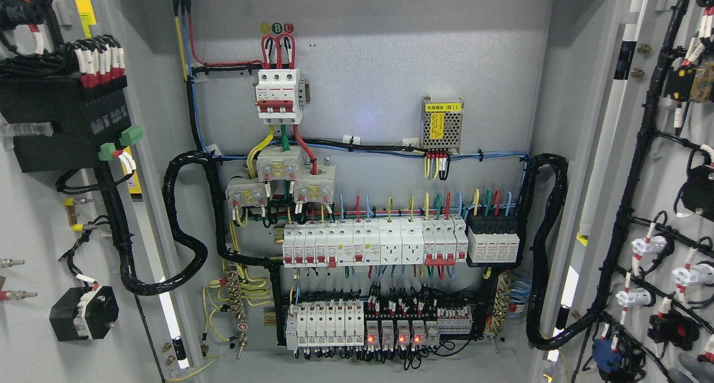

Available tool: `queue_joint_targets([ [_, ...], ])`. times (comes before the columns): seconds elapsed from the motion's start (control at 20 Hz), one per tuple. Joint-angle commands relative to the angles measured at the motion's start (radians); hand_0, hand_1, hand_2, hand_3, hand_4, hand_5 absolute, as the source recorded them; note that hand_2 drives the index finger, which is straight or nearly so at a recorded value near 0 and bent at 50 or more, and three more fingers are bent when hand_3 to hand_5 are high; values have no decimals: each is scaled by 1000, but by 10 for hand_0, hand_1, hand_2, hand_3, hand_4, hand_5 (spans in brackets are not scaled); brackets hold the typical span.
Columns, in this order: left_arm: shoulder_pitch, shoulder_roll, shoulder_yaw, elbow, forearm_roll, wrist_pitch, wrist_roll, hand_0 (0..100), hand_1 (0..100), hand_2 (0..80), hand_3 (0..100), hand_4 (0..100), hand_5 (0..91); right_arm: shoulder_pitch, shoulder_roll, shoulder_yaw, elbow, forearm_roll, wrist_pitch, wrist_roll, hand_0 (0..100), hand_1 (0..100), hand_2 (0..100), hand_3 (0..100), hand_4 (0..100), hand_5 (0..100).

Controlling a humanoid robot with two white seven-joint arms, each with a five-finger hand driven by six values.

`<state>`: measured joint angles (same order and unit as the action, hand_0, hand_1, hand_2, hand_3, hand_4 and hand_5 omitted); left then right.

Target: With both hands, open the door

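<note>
- Doors of the electrical cabinet both stand swung wide: the left door [33,204] fills the left edge of the frame with its inner face showing, and the right door [658,204] does the same at the right edge.
- Between them the cabinet interior [379,65] is fully exposed: a three-pole breaker [278,93] at upper centre, a small power supply module [442,124] to its right, and rows of breakers [374,243] across the lower middle.
- Judging by this, the opening looks essentially done; little or nothing seems left beyond drawing the arms clear.
- Neither robot hand can be made out with certainty. A grey rounded shape [694,366] sits at the lower right corner, possibly part of a hand, but I cannot tell.
- No hand visibly touches or grips either door, so the state of the fingers cannot be told.
</note>
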<state>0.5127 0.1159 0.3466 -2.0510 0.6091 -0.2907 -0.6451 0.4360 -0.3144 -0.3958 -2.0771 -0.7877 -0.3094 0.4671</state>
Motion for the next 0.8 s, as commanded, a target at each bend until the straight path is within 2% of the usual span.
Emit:
queue_joint_targets([
  [0.0,-6,18,143,20,38,36,-24,0,0,0,0,0,0,13,41,-61,0,-2,0,1,217,0,0,0,0,0],
  [0.4,-11,54,218,69,49,47,-28,0,0,0,0,0,0,4,40,-101,18,-1,0,1,216,0,0,0,0,0],
  [0.55,-10,93,221,120,110,47,-45,0,0,0,0,0,0,0,40,-123,32,-1,1,1,215,0,0,0,0,0],
  [0.75,-14,146,227,213,123,47,-45,0,0,0,0,0,0,-10,40,-141,37,-1,0,1,215,0,0,0,0,0],
])
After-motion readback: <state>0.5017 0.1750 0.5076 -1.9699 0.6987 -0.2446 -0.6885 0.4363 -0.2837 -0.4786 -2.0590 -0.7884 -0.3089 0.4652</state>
